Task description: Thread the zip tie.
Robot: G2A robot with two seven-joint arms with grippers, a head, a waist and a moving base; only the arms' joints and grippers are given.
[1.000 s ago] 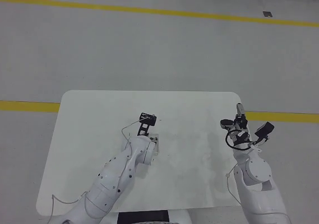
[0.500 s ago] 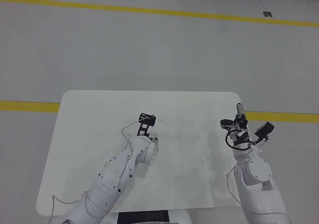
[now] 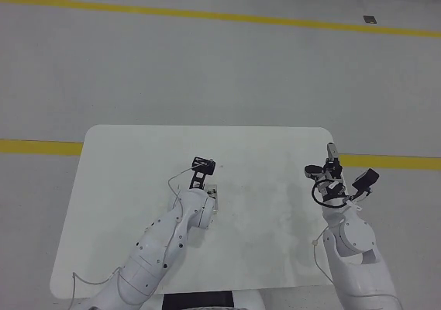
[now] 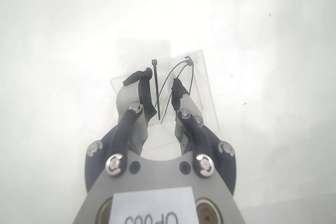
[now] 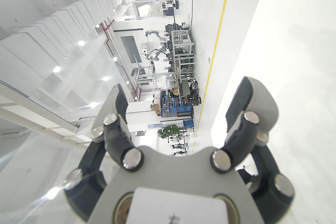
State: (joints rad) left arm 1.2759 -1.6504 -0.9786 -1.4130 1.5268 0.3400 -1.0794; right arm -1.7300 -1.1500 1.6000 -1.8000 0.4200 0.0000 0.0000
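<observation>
Left tool hangs spread above a clear tray of zip ties near the middle of the counter.
A straight black zip tie lies in the tray, seen from the wrist between the two dark fingertips; looped ties lie just beside it. Whether the fingertips touch the tray cannot be told. The right tool is at the counter's right edge, its fingers wide apart and holding nothing.
</observation>
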